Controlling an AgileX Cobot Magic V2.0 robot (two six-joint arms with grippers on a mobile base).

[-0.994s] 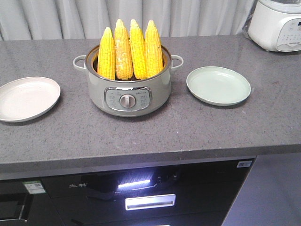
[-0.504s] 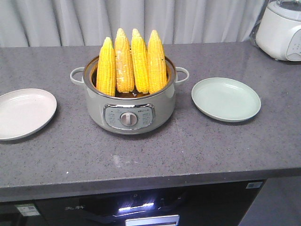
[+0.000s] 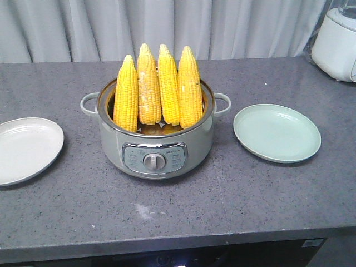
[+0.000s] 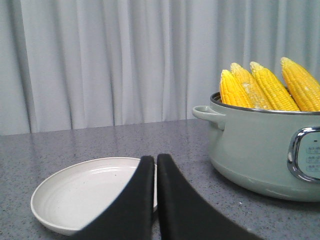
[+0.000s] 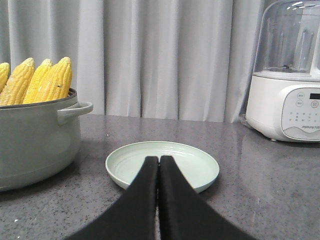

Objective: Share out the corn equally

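Corn cobs (image 3: pixel 158 83), four, stand tips-up in the electric pot (image 3: pixel 156 150) between a white plate (image 3: pixel 25 149) and a green plate (image 3: pixel 276 133), presumably two apiece; the left gripper (image 4: pixel 153 159) and right gripper (image 5: pixel 158 159), fingers pressed together, hold nothing.

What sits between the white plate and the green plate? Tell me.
The electric pot, holding four upright corn cobs, with a plate on either side; the front view shows it.
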